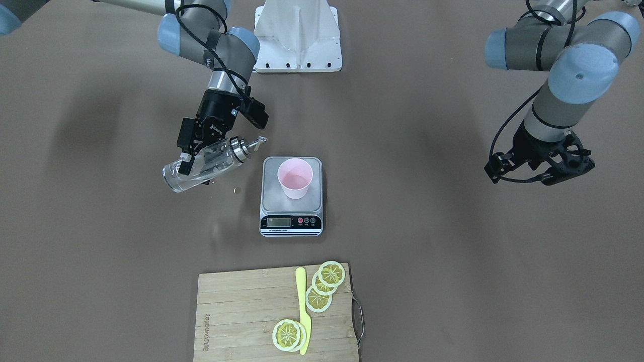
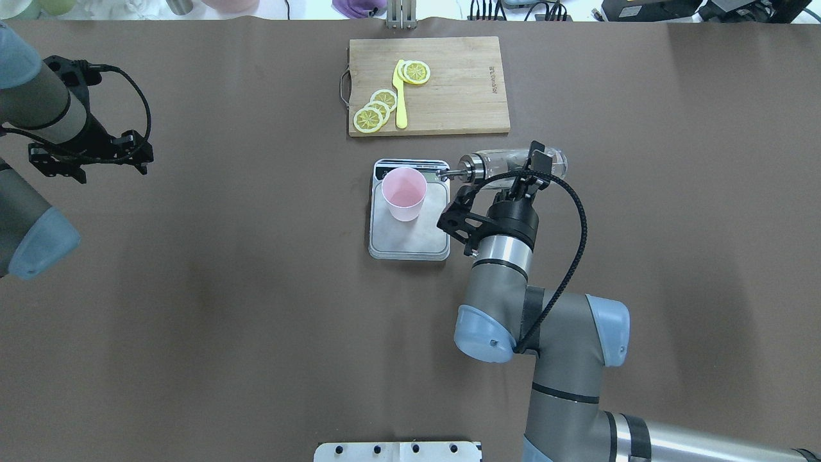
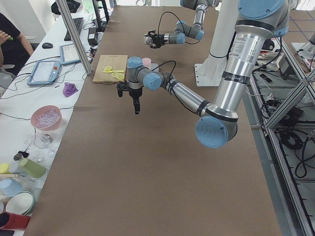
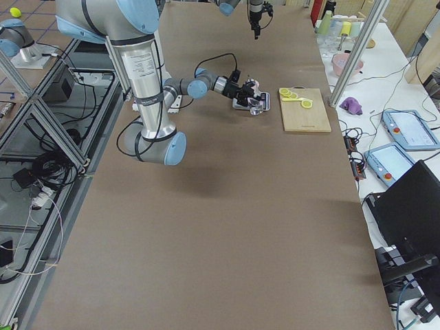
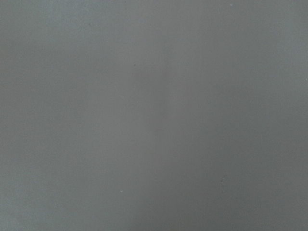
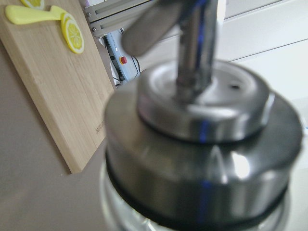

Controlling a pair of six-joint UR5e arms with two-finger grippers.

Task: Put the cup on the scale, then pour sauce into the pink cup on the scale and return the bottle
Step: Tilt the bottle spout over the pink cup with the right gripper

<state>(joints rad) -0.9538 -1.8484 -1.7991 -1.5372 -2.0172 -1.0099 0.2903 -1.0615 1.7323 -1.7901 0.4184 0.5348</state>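
My right gripper [image 1: 192, 162] is clamped on the body of the small clear glass bottle [image 1: 207, 163] with the shiny metal cap, one finger on each side of the glass. The bottle is off the table, tipped nearly level, with the thin pour spout [image 1: 259, 141] toward the flat steel-topped kitchen scale [image 1: 292, 202]. From overhead the spout tip sits at the scale's edge, just short of the cup's rim. On my right wrist camera the cap fills the view, out of focus.

The small pale pink tapered cup [image 1: 295, 177] stands upright on the scale's platform. I cannot tell whether it holds any liquid.

Beyond the scale lies a wooden cutting board [image 1: 241, 311] with lemon slices [image 1: 322, 289] and a yellow knife [image 1: 303, 311].

My left gripper [image 2: 86, 157] hangs well apart from all this over bare table; it is wide open.
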